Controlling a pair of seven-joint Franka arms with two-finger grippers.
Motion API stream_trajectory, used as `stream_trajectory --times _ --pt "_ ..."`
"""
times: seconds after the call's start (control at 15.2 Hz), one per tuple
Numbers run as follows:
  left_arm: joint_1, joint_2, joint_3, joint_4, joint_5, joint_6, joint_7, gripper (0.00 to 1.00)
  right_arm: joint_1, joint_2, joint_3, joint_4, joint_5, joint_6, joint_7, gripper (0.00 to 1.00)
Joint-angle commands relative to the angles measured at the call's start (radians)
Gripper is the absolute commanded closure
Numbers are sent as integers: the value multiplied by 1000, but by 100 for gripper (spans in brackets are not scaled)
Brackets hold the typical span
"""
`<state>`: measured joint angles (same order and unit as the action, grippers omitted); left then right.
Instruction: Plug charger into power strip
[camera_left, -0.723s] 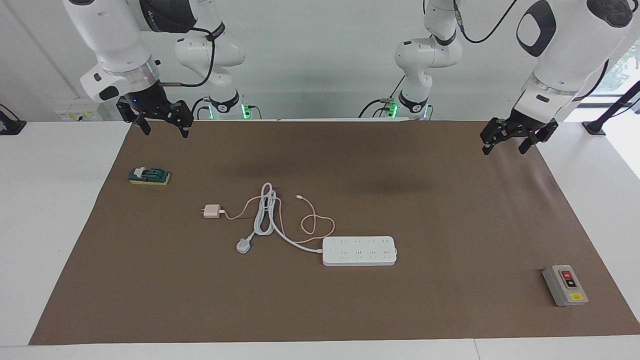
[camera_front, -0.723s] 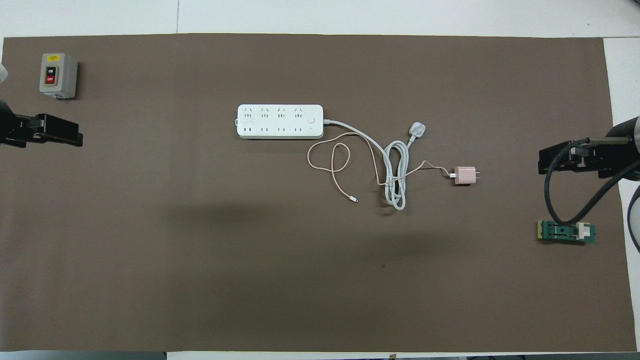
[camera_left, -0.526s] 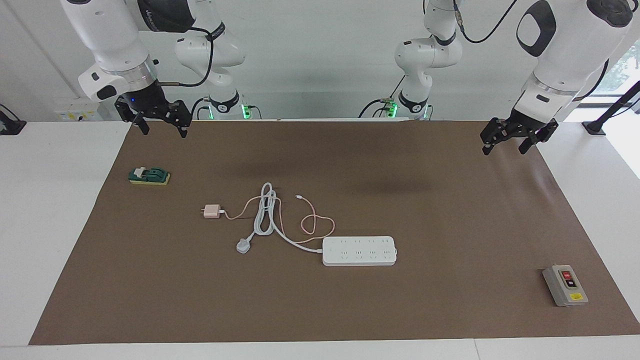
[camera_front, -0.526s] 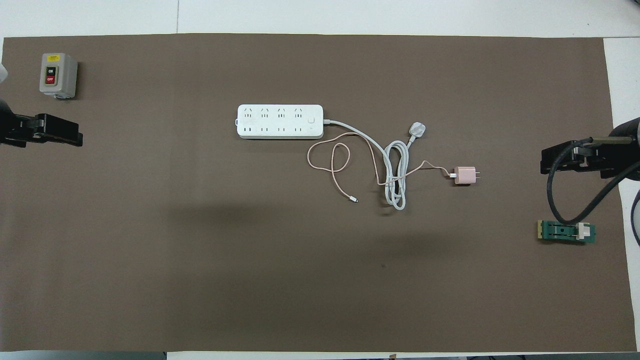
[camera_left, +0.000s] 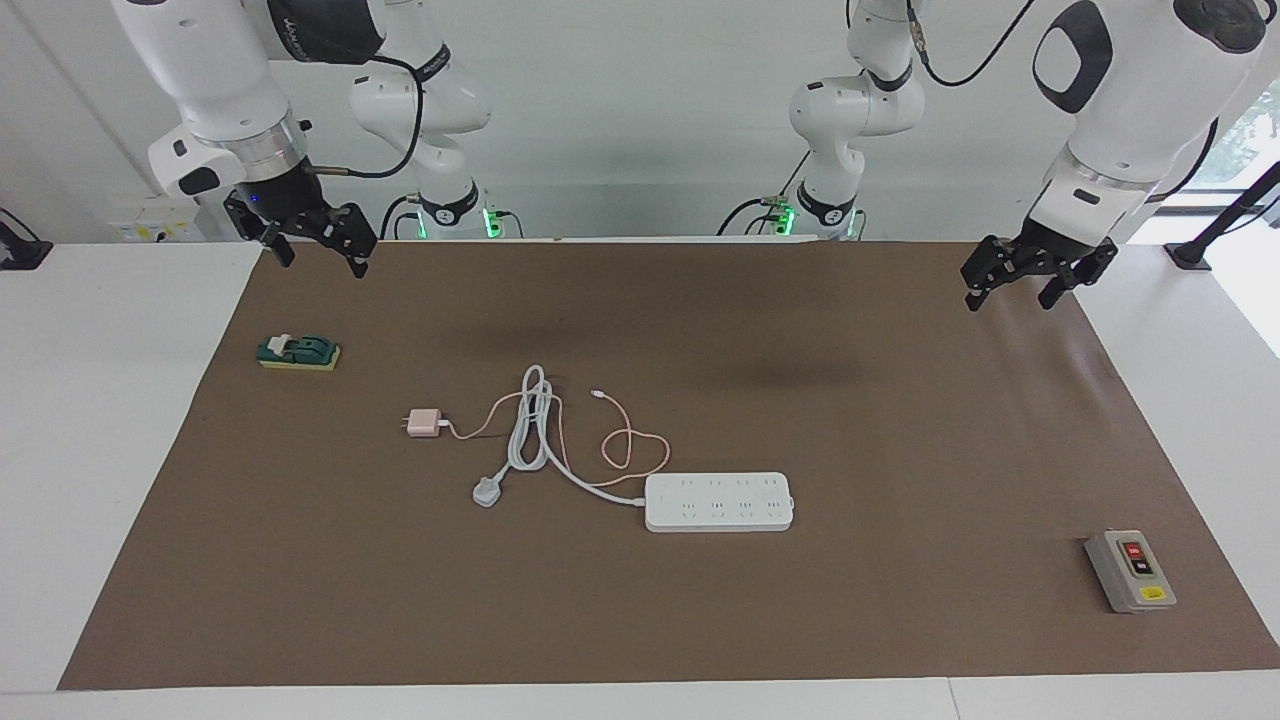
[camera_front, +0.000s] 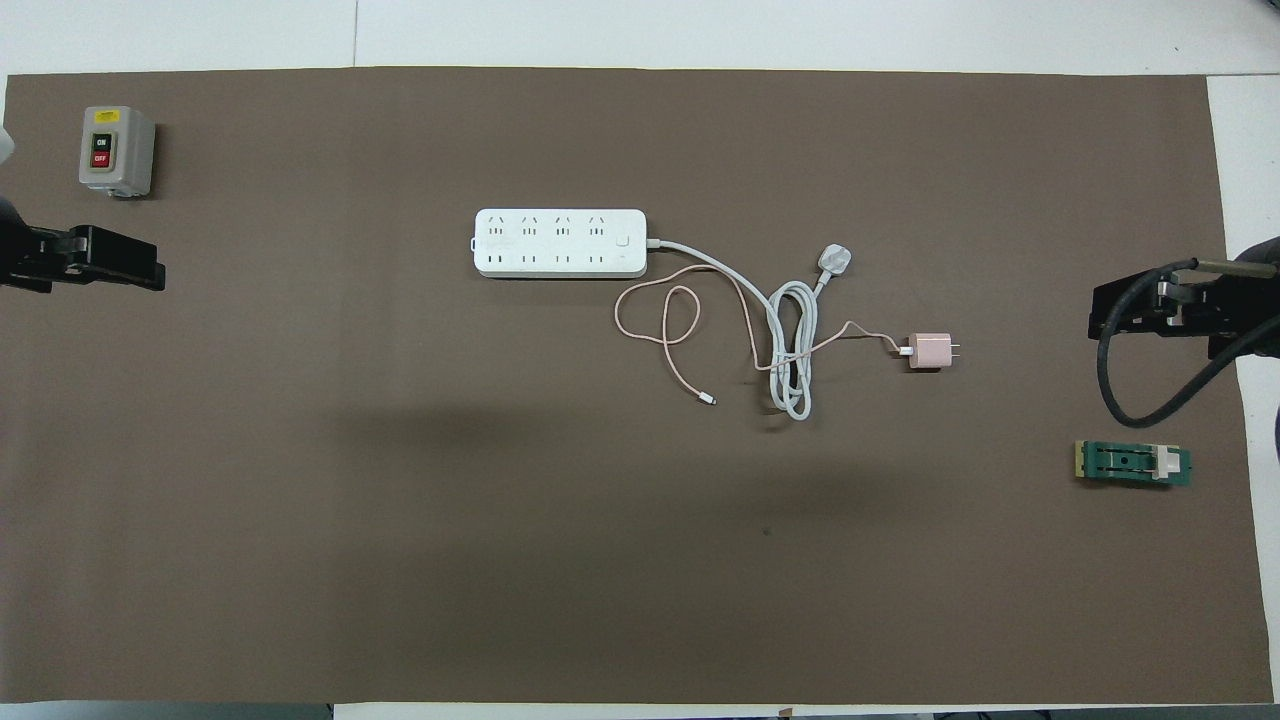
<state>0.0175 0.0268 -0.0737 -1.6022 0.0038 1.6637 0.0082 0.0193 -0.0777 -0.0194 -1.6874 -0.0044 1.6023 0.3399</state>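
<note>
— Brown mat (camera_left: 900, 450) spread over the white surface (camera_left: 90, 420). Pink charger (camera_left: 423, 424) lying near the middle, toward the right arm's end.

— And the power strip (camera_left: 718, 501)?

— Farther from the robots than the charger, well apart from it, sockets up.

— Anything between?

— Coiled thick white cord (camera_left: 530, 425) with grey three-pin plug (camera_left: 487, 491), crossed by the thin pink cable (camera_left: 630, 445). Green block (camera_left: 298, 353) toward the right arm's end, grey button box (camera_left: 1130, 570) toward the left arm's end.

— Tools?

— Left tool (camera_left: 1010, 280) up over the mat's edge, released, holding nothing. Right tool (camera_left: 322, 243) over the mat's edge, also released and empty.
</note>
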Motion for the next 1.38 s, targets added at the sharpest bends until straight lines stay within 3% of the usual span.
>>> stream_trajectory --times 0.0,0.66,1.05,1.32 --pt "-4 -13 5 -18 -7 13 -5 0 -38 -4 2 -3 46 92 242 0" --pt "-5 -11 5 -18 -7 22 -4 0 -153 9 4 -6 47 196 1062 0" --pt "-2 -13 5 -18 -7 22 -4 0 -167 33 6 -18 110 185 1148 0" --pt "-2 -13 5 -18 -7 22 -4 0 -165 169 9 52 144 157 1183 0"
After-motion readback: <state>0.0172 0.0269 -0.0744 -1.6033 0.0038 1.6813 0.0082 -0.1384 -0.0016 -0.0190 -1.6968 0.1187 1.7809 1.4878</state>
